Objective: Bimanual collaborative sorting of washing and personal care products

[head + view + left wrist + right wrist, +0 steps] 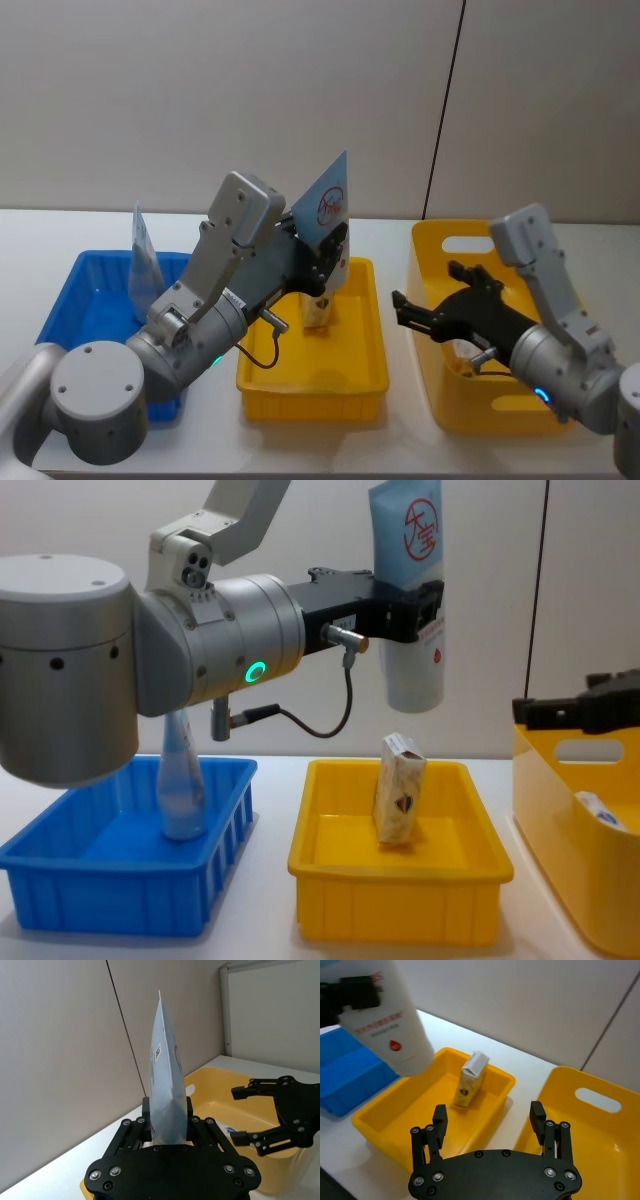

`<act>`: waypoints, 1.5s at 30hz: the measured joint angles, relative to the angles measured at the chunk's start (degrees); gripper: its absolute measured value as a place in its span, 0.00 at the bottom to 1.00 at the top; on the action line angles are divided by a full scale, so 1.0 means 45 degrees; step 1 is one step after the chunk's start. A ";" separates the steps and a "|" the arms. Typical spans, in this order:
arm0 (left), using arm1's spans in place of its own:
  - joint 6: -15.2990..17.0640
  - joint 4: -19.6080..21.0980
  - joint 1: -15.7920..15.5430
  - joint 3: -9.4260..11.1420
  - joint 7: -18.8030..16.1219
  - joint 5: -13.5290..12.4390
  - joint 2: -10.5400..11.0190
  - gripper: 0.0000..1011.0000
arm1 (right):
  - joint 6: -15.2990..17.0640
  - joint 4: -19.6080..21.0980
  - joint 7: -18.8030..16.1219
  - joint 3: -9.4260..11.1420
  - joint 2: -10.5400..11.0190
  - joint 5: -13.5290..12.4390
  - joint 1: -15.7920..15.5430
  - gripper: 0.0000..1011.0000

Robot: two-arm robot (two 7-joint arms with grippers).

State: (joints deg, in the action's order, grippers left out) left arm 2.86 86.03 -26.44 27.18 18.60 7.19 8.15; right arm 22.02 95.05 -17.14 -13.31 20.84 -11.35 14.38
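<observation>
My left gripper (325,258) (412,615) (167,1122) is shut on a pale blue-white squeeze tube (325,203) (408,540) (165,1085) (395,1025) with a red circle mark, held high over the shallow yellow tray (310,385). In that tray a beige speckled pack (318,308) (398,788) (470,1081) stands upright. A second pale tube (143,262) (182,780) stands in the blue bin (60,300). Over the tall yellow bin (440,240), my right gripper (422,298) (488,1110) (236,1115) (540,712) is open and holds nothing.
The three containers sit side by side on a white table (400,232): blue bin (100,890), shallow yellow tray (390,905), tall yellow bin (545,770). A pale item (600,808) lies inside the tall bin. A grey wall stands close behind.
</observation>
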 joint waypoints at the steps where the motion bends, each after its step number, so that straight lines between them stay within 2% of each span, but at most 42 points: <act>1: -0.0001 -0.0001 -0.0001 0.0001 0.0001 0.0000 -0.0001 0.29 | -0.0047 -0.0056 -0.0201 -0.0117 0.0090 0.0017 0.0106 0.99; 9: -0.0013 -0.0012 -0.0011 0.0009 0.0012 0.0001 -0.0010 0.29 | -0.0566 -0.0322 -0.1285 -0.0775 0.0544 0.0129 0.0600 0.99; 16: -0.0014 -0.0014 -0.0012 0.0009 0.0015 0.0002 -0.0015 0.29 | -0.1418 -0.0474 -0.2007 -0.1298 0.0934 0.0355 0.0907 0.99; 29: -0.0013 -0.0014 -0.0011 0.0007 0.0015 0.0002 -0.0016 0.29 | -0.2525 -0.0770 -0.2221 -0.1830 0.1261 0.0773 0.1119 0.99; 45: -0.0011 -0.0012 -0.0010 0.0008 0.0014 0.0002 -0.0015 0.29 | -0.3870 -0.1773 -0.2056 -0.2054 0.1019 0.1068 0.1548 0.99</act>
State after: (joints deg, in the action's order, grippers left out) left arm 2.81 85.97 -26.49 27.21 18.67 7.20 8.08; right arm 4.61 87.08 -26.39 -22.56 25.43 -6.54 21.35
